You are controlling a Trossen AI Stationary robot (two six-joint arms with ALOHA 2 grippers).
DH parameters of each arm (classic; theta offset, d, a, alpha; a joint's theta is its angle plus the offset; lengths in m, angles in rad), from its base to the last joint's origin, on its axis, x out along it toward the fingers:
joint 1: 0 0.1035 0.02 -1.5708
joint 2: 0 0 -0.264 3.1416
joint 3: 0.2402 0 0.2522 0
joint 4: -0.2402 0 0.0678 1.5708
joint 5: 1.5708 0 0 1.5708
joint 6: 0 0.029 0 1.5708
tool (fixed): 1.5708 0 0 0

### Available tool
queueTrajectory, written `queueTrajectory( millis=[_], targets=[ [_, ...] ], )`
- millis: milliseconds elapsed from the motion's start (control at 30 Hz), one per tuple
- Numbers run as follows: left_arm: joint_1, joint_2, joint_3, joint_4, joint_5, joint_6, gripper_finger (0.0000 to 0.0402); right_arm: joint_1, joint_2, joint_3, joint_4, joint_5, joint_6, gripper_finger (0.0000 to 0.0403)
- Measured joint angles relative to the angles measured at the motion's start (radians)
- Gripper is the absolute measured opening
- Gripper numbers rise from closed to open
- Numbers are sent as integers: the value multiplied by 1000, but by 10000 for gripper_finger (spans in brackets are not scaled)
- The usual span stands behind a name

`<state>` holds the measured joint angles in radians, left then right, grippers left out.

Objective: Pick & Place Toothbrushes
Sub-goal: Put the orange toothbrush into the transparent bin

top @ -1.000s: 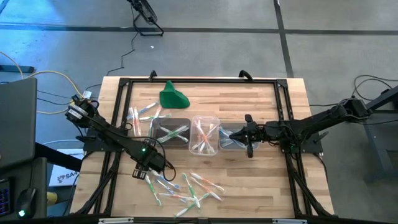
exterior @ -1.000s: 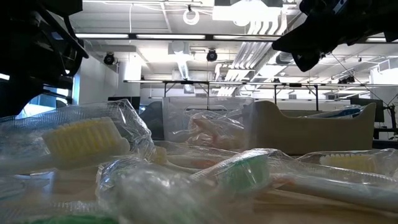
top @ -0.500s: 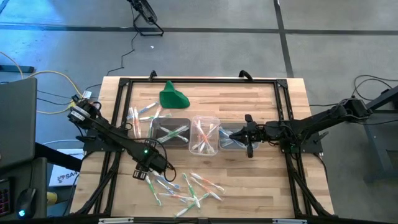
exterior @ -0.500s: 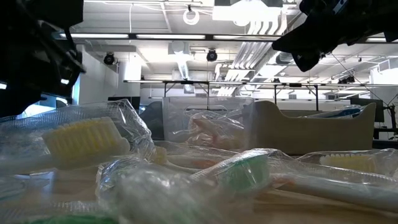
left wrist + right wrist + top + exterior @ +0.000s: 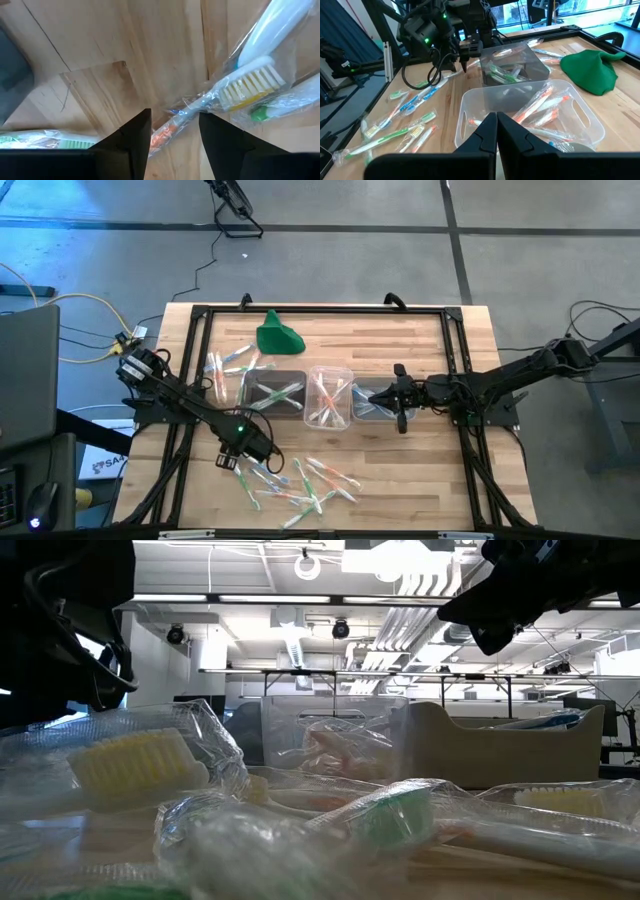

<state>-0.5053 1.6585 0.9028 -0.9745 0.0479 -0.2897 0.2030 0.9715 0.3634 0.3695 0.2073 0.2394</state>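
Wooden table (image 5: 400, 330) under ceiling lights (image 5: 375, 555); left gripper (image 5: 232, 460) jaws narrowly apart, right gripper (image 5: 400, 398) jaws closed.

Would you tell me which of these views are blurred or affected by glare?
Low view: the wrapped toothbrushes nearest the lens are soft, while ceiling lights burn bright. Left wrist view: the wrapper on the toothbrush glints, the fingers are dark. High view: evenly lit.

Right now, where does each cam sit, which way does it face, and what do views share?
High: overhead, straight down on table; both arms show.
Low: tabletop height, level across wrapped toothbrushes into the room.
Left wrist: looks down past open left gripper at wood.
Right wrist: past shut right gripper toward tubs, left arm.
Shared: green cloth in high and right wrist.
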Motion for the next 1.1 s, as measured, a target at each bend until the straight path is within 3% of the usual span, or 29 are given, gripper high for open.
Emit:
queueTrajectory(
  millis=[133,567,1100],
  targets=[
    [0,0,0,1,12,-3,146,0,0,0,0,0,0,2],
    [1,4,-4,33,134,-1,24,0,0,0,0,1,-1,2],
    [1,3,-4,26,130,-7,15,0,0,0,-1,3,-8,2]
  ],
)
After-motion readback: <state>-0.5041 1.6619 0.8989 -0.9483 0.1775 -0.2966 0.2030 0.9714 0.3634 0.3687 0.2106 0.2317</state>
